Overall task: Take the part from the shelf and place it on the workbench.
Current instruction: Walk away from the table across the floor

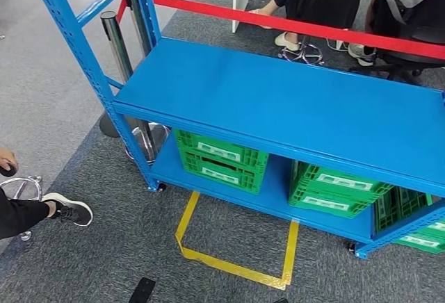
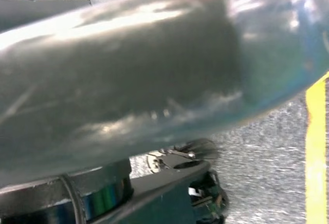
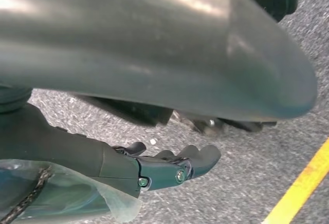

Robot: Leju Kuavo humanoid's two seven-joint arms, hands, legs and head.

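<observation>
Green slotted plastic crates (image 1: 223,158) sit on the lower deck of the blue steel shelf (image 1: 272,101), presumably storing the unseen part, while the right robot hand (image 3: 175,165) hangs slack-fingered, holding nothing; the left's state is unclear.

One blue shelf (image 1: 294,101), four green crates (image 1: 220,160) on its lower deck, two chrome posts (image 1: 118,46), one red belt (image 1: 315,26).

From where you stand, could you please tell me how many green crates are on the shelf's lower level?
4: two stacked green crates at the left, two more right of the middle.
</observation>
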